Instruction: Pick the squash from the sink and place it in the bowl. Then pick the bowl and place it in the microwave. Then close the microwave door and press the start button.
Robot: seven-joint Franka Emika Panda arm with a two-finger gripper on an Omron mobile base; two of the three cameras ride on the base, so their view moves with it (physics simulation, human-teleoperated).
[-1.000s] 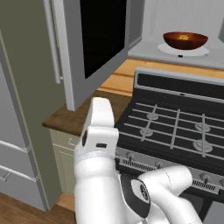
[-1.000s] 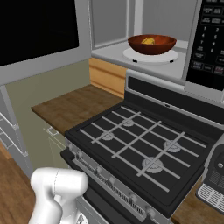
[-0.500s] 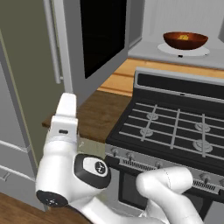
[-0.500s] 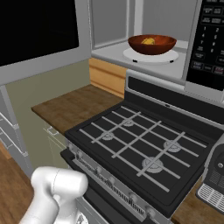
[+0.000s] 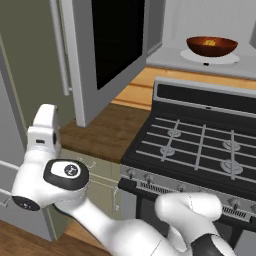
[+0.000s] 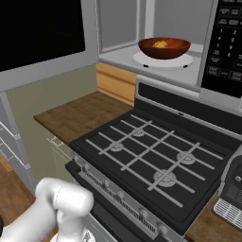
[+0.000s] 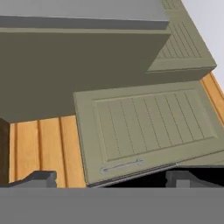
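The reddish-brown bowl sits on the white turntable plate inside the microwave, with the yellow squash in it. The microwave door hangs wide open, its bar handle at the left. My arm is swung low to the left of the stove, far from the bowl. In the hand view my gripper is open and empty, its fingertips wide apart over a green cabinet door. The sink is out of view.
A black gas stove stands under the microwave, with a wooden counter to its left. The microwave's button panel is at the right. Wooden floor lies below the cabinets.
The arm has swung from upright in front of the stove over to the left. The bowl, squash and door have not moved, and the gripper stays open.
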